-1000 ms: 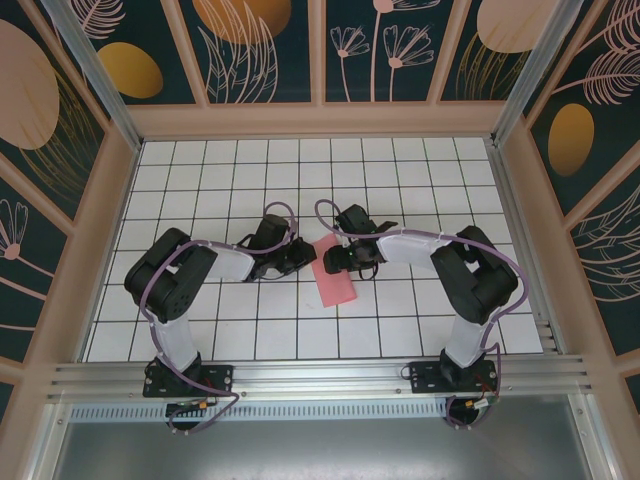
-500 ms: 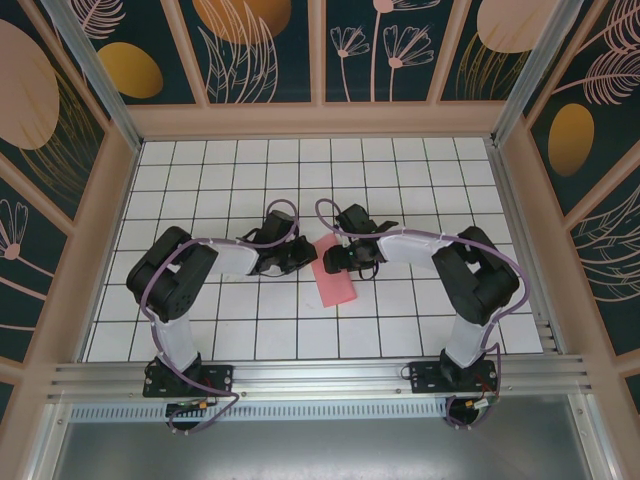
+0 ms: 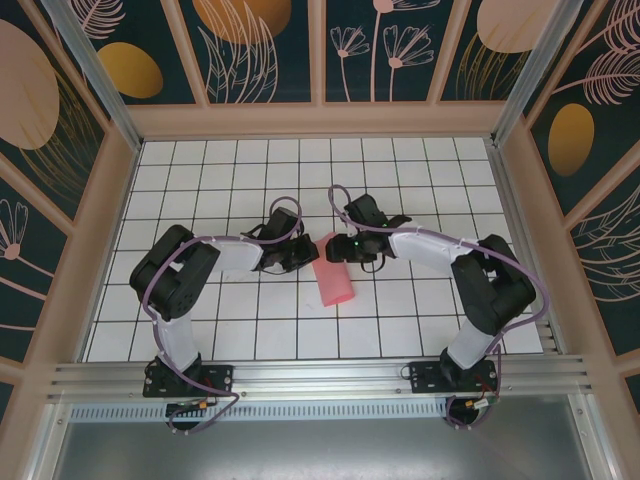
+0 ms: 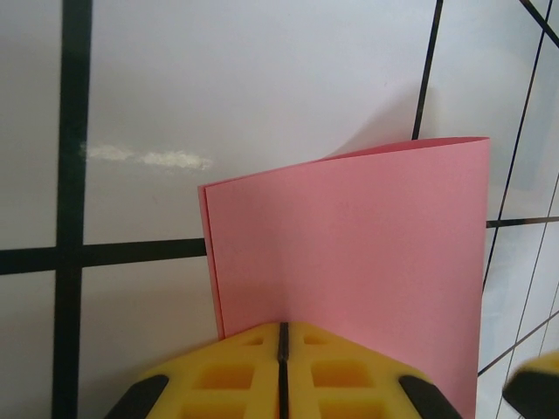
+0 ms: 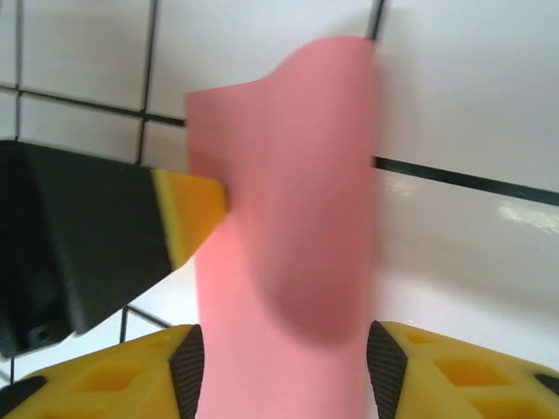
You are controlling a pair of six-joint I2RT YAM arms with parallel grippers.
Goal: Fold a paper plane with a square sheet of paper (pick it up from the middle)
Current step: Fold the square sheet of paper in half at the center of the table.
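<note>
The square sheet of paper is pink-red and bent over on itself in a loose fold on the white tiles, two layers showing at its edge. My left gripper is shut on its left edge, yellow fingers pressed together on the paper. My right gripper comes in from the right at the sheet's far end. Its jaws stand apart on either side of the sheet's bulging fold, which fills the gap. The left gripper's fingertip touches the sheet beside it. A paper plane is out of view.
White tiled floor with black grid lines, ringed by wooden walls. An aluminium rail runs along the near edge by the arm bases. The two grippers are close together at the sheet.
The right gripper has risen a little, and its jaws have narrowed around the paper. The sheet now looks narrower and more folded over. The left gripper has barely moved, staying shut.
</note>
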